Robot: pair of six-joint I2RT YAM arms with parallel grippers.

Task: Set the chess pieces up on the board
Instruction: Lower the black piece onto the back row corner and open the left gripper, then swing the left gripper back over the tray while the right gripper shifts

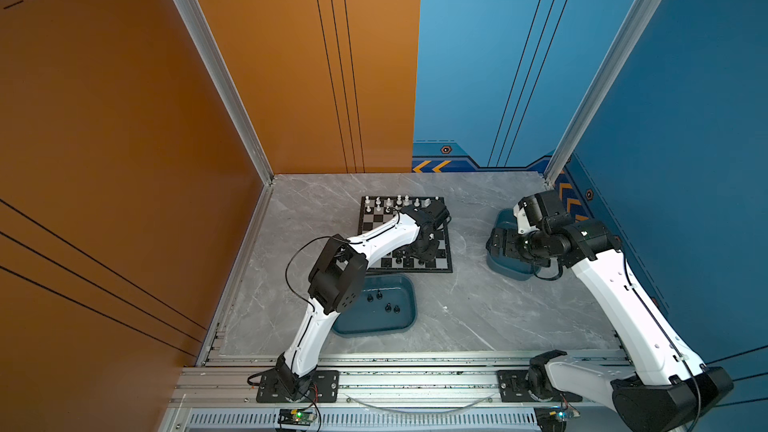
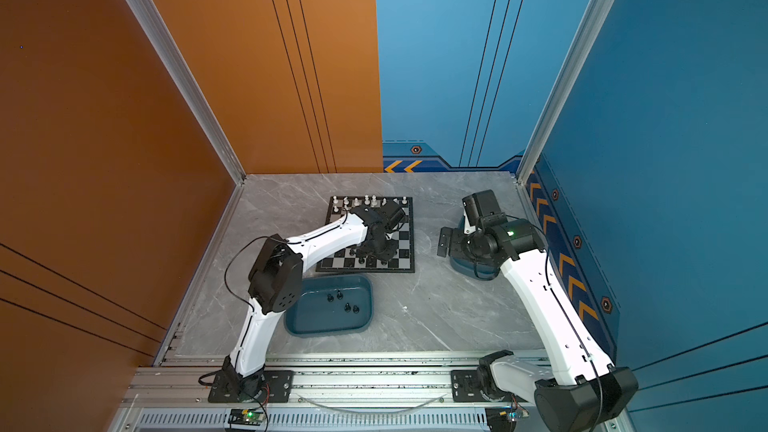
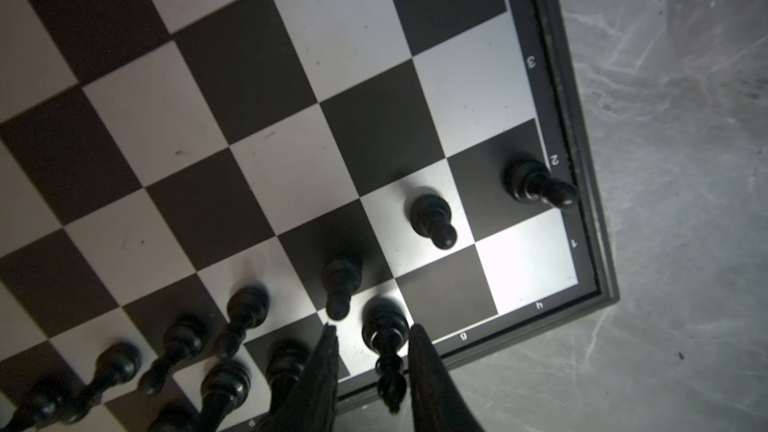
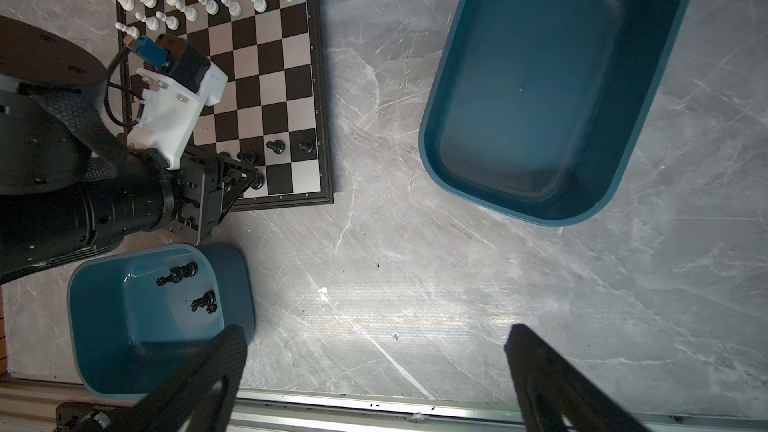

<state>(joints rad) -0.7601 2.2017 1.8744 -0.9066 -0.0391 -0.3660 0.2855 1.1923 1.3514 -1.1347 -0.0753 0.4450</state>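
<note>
Both arms pair white shells with black joints. The left arm [image 1: 382,234] has a black perforated elbow housing [image 1: 338,280] and a thin black cable [image 1: 287,272]; a white screwed bracket [image 4: 170,105] carries a blue plug [image 4: 148,49]. The right arm [image 1: 615,297] shows a green light [image 2: 512,233]. The right claw [image 4: 374,329] has black tapered fingers.

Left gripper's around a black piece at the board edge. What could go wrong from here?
1. The left gripper straddles the black piece closely; a sideways retreat might tip it.
2. The neighbouring pawn stands near one finger and may get clipped.
</note>
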